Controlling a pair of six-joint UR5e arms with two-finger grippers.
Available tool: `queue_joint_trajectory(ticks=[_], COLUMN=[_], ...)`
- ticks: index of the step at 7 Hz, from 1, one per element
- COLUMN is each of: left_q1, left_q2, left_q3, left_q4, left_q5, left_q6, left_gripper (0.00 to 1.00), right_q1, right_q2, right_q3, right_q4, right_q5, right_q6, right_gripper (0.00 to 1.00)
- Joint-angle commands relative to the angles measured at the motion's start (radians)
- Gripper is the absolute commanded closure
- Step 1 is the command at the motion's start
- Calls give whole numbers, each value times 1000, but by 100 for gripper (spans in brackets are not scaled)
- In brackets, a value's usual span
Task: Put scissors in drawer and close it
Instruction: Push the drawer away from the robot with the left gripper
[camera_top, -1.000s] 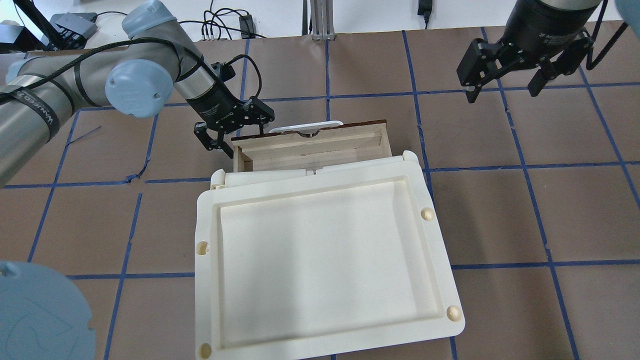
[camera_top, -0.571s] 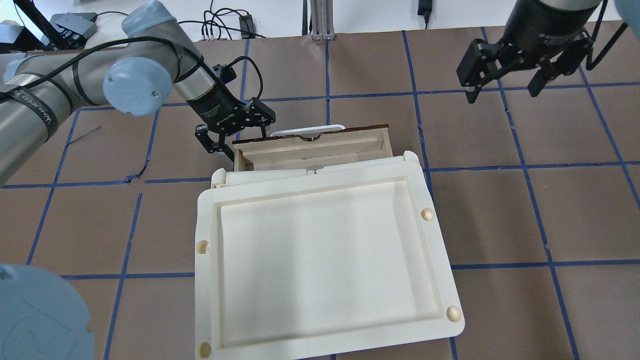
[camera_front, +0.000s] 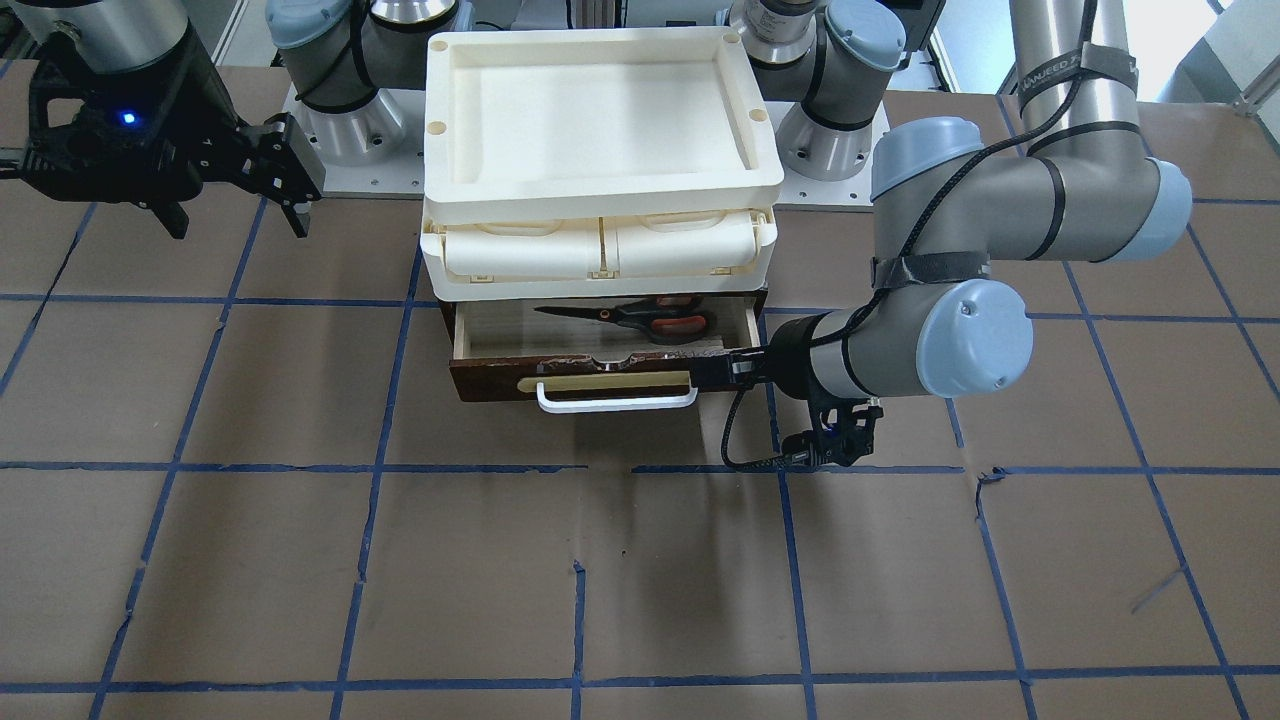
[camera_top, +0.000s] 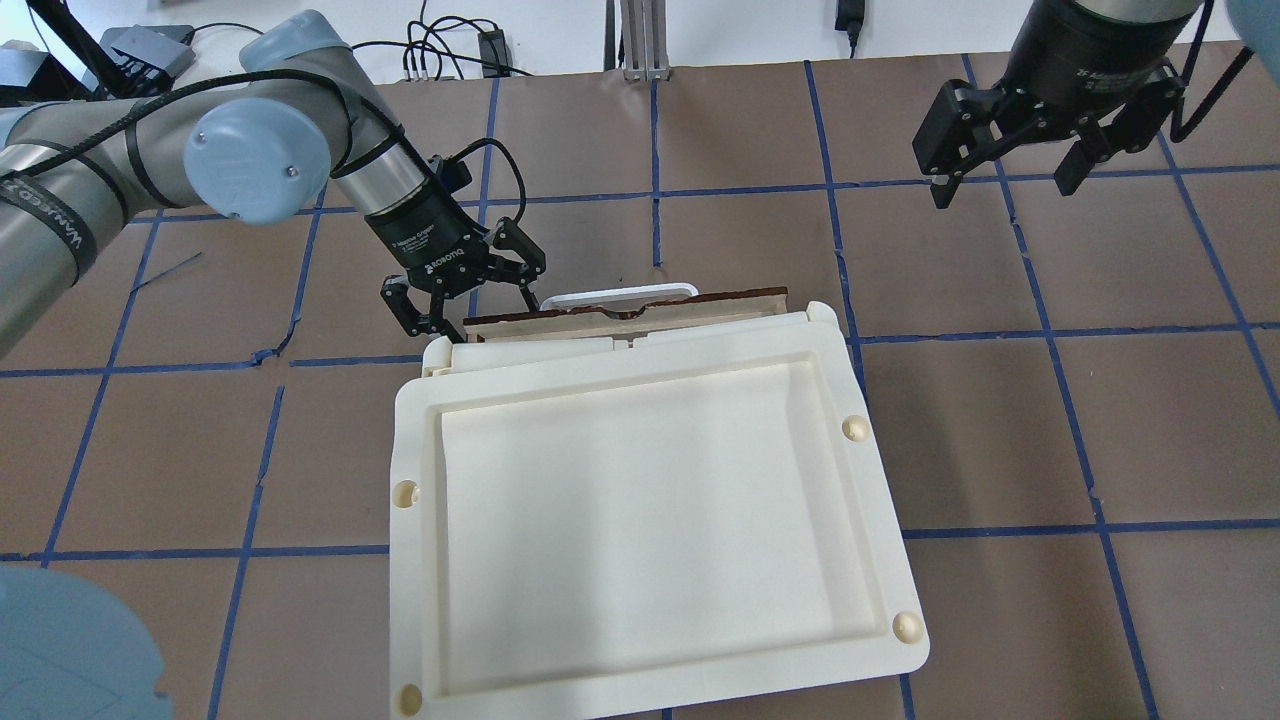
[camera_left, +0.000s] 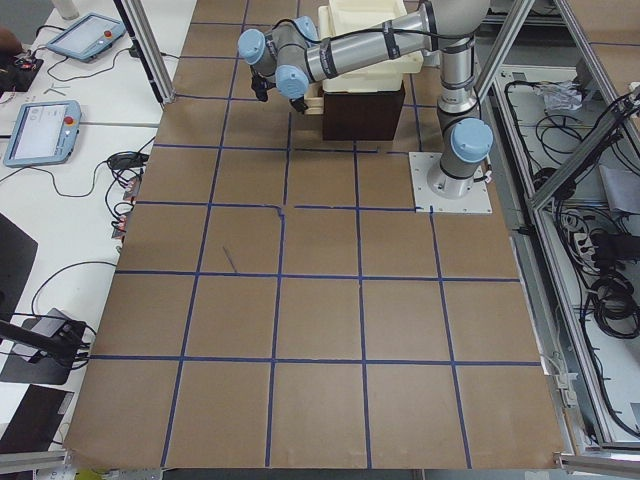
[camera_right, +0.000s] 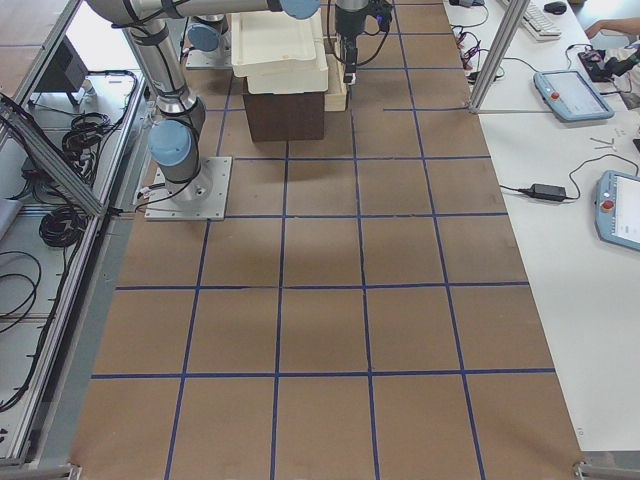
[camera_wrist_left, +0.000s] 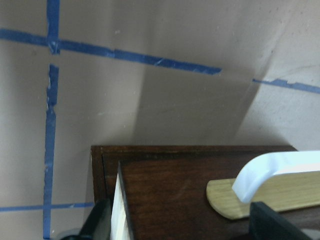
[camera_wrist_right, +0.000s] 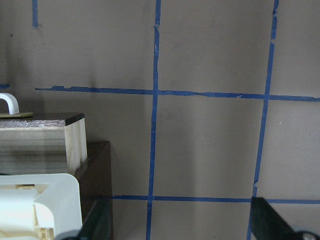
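— Scissors?
— I see the scissors (camera_front: 640, 318) lying inside the drawer (camera_front: 500, 378), mid-frame, partly open.
— Grippers?
— Left gripper (camera_top: 467, 300): jaws apart, at the drawer's front corner. Right gripper (camera_top: 1004, 190): jaws apart, upper left, well clear.

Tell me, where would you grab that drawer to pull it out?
The white handle on the drawer's dark front, coming from the side away from the robot's base. The bar stands off the front, leaving a finger gap, and trays sit stacked above it.
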Motion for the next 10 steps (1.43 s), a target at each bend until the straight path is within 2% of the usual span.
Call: queue_joint_trajectory(ticks=[1, 10], left_q1=[0, 0], left_q2=[3, 3], left_q3=[-3, -3], left_q4=[-55, -190], left_q5=[1, 0], left_q6=[-3, -49], left_gripper=[0, 0], right_q1=[0, 0], right_q2=[0, 0], right_q3=[0, 0], right_q4=[0, 0], right_q5=[0, 0], right_q6=[0, 1], right_gripper=[0, 0])
